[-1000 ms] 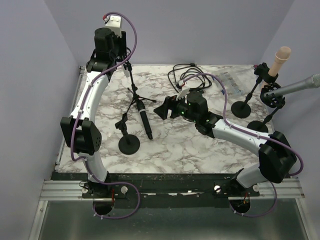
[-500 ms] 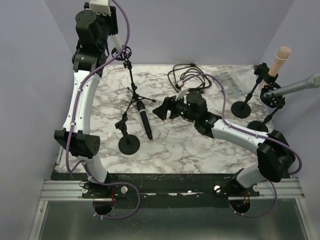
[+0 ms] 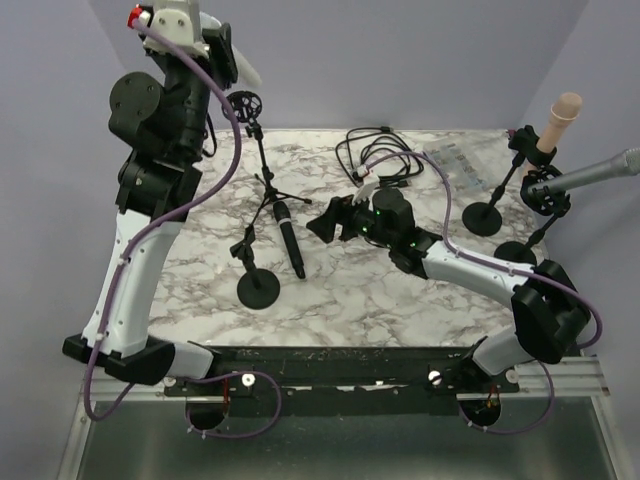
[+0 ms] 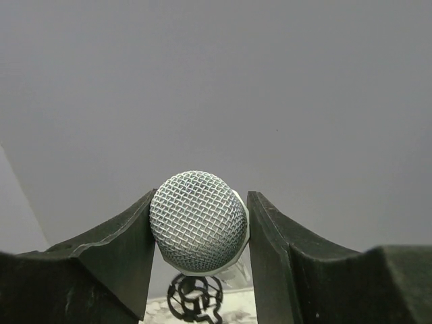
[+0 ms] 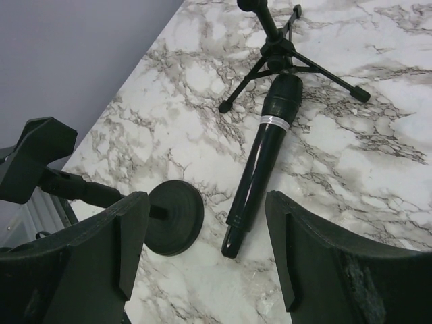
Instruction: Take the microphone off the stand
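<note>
The fingers (image 4: pixel 125 263) of the left gripper (image 3: pixel 222 48) are being closed on the silver mesh head of a microphone (image 4: pixel 197 221), with one dark finger pressed against each side of the ball. The microphone is being held high in the air, well above the tripod stand (image 3: pixel 268 190), and its body is hidden behind the head in the wrist view. Directly below it, the stand's round clip (image 3: pixel 245 103) is being shown empty, so the microphone is judged to be free of the stand already.

The microphone is judged to be rigid and moderately heavy. Its rounded mesh is likely to be slippery and easily dented. A firmer hold would be offered by the straight body, since a ball gripped at two points may pivot.

The right gripper (image 5: pixel 206 202) is being kept wide open and is holding nothing. It is being held well above the marble table (image 5: pixel 378 155), off to the right of a black handheld microphone (image 5: pixel 260 162) lying flat beside a round-base stand (image 5: pixel 174 217).
</note>
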Available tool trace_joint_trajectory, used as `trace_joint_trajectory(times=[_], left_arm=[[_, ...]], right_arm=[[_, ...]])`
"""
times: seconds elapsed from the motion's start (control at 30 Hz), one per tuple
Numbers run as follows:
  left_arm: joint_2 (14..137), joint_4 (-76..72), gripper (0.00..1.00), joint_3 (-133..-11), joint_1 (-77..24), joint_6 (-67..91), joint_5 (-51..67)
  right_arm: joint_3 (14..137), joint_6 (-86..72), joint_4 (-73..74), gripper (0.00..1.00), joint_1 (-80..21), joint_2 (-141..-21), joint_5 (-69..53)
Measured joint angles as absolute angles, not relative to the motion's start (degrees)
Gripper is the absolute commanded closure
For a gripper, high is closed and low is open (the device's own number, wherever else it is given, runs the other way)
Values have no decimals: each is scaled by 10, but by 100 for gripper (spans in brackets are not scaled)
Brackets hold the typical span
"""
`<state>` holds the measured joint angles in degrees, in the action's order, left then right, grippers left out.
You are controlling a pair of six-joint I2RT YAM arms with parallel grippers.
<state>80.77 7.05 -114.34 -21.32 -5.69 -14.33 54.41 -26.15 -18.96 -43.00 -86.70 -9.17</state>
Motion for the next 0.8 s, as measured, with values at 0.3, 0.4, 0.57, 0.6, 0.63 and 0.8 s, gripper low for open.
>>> trace_joint_trajectory(times=[0.3, 0.4, 0.57, 0.6, 0.63, 0.8], left_arm=[[769, 161, 100, -1002, -235, 114, -66], [817, 211, 100, -987, -254, 155, -31], [905, 284, 100, -959, -292, 208, 12], [922, 294, 100, -954, -300, 214, 19], [940, 306, 100, -952, -307, 222, 25], [1054, 358, 100, -1007, -333, 242, 31]], right_arm=[[432, -265, -248, 24, -427, -728, -29], [388, -261, -288, 21, -427, -660, 5], [352, -254, -340, 21, -426, -607, 39], [352, -254, -344, 21, -426, -608, 40], [352, -254, -347, 21, -426, -611, 40], [352, -255, -349, 20, -426, -631, 40]])
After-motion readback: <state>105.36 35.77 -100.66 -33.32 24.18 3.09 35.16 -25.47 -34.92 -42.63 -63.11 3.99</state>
